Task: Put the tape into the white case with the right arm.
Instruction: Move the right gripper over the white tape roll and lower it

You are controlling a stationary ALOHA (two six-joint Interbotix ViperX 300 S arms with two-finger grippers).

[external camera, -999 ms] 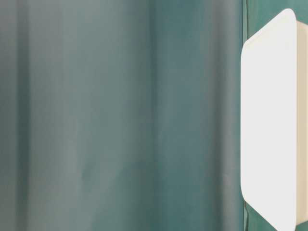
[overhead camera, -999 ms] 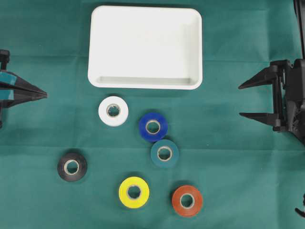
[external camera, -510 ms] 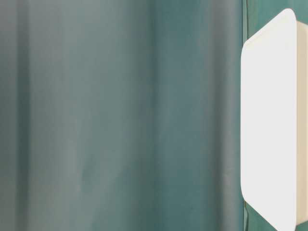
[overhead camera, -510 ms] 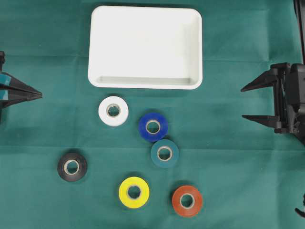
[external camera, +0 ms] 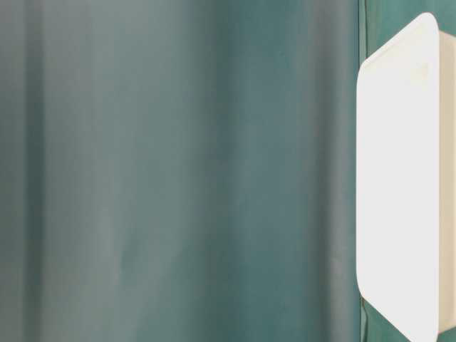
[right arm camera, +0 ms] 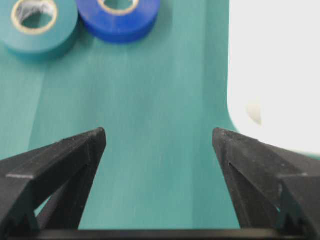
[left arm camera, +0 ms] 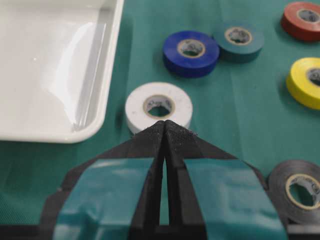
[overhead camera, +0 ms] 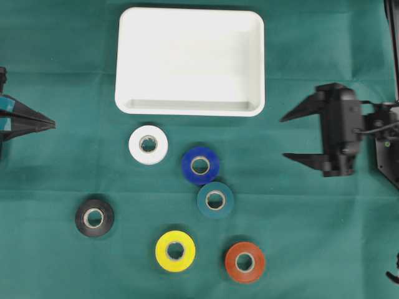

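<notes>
The white case [overhead camera: 190, 106] lies empty at the top middle of the green cloth. Below it lie several tape rolls: white [overhead camera: 148, 145], blue [overhead camera: 200, 165], teal [overhead camera: 216, 200], black [overhead camera: 95, 217], yellow [overhead camera: 175, 250] and red-orange [overhead camera: 245, 261]. My right gripper [overhead camera: 283, 137] is open and empty, right of the rolls, fingers pointing left; in its wrist view [right arm camera: 159, 137] the teal roll [right arm camera: 37, 22], blue roll [right arm camera: 120, 17] and case [right arm camera: 275, 75] lie ahead. My left gripper [overhead camera: 55, 124] is shut and empty at the left edge, its tip [left arm camera: 165, 124] before the white roll [left arm camera: 158, 106].
The table-level view shows only blurred green cloth and the case's edge [external camera: 399, 178]. Bare cloth lies between my right gripper and the rolls and on both sides of the case.
My right gripper has moved left toward the rolls, still open. My left gripper drew back slightly to the left edge, then held still. The rolls and case have not moved.
</notes>
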